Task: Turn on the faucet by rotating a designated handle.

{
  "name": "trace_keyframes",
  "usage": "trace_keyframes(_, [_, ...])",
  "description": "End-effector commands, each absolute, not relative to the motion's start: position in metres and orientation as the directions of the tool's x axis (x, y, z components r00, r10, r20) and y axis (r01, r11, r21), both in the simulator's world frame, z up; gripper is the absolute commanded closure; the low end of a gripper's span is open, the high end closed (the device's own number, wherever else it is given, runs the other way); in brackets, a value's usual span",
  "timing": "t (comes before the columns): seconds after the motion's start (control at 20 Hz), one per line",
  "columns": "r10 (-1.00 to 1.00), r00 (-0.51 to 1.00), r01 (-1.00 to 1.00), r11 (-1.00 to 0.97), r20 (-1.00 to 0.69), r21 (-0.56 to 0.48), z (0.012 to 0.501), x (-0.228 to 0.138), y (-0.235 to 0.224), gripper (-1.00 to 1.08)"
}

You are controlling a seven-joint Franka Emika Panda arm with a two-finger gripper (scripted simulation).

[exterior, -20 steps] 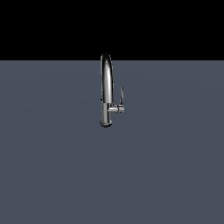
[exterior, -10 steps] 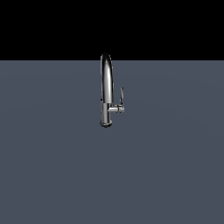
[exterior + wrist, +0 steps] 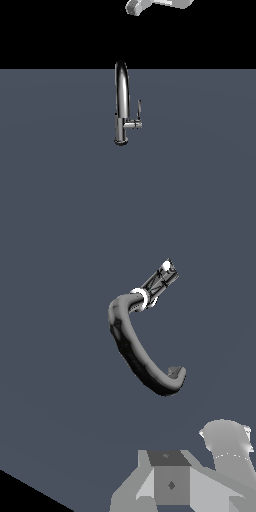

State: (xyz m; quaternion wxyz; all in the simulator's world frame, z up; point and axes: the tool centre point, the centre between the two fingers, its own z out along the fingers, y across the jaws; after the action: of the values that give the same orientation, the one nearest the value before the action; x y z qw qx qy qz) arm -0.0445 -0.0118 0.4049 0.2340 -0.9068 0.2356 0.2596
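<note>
Faucet (image 3: 121, 102) looks rigid, slick chrome; the thin handle (image 3: 139, 107) at its three o'clock wants a push near the tip. Gripper (image 3: 170, 481): opening can't be told.

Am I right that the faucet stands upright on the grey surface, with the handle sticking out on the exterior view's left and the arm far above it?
Not quite: the handle sticks out on the exterior view's right of the faucet, as the exterior view shows. The rest holds: the faucet stands upright on the grey surface, and the arm is far above it.
</note>
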Motion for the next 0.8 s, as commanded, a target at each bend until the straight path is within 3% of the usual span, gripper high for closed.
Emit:
trace_keyframes(0.0, [-0.309,0.720,-0.587,-0.749,-0.621,-0.308,0.395,-0.032,-0.014,1.08])
trace_keyframes(0.75, [-0.272,0.472,-0.803,-0.526,-0.839,-0.281,0.322,0.037,-0.031,1.08])
